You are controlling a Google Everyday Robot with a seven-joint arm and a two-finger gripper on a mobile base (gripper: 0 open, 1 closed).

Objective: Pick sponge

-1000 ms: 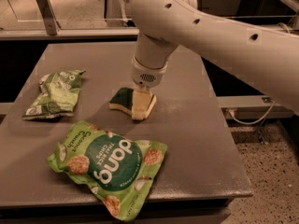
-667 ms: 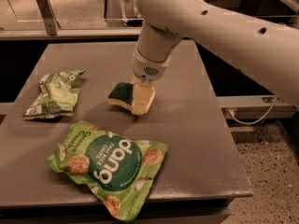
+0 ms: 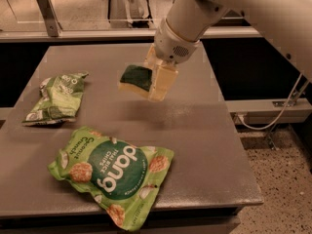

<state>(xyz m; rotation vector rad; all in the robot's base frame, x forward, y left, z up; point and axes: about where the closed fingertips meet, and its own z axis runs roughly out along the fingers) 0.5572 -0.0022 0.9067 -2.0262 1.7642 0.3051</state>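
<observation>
The sponge has a dark green scouring top on a pale yellow foam base. It hangs in the air above the middle of the grey table, clear of the surface. My gripper is shut on the sponge's right end, with a pale finger in front of it. The white arm comes in from the upper right.
A large green "dang" snack bag lies at the table's front edge. A smaller green snack bag lies at the left. A glass partition with a metal post stands behind the table. A white cable hangs at the right.
The gripper has risen with the sponge in it. The sponge was resting on the table a second ago and is now held above it. The bags have not moved.
</observation>
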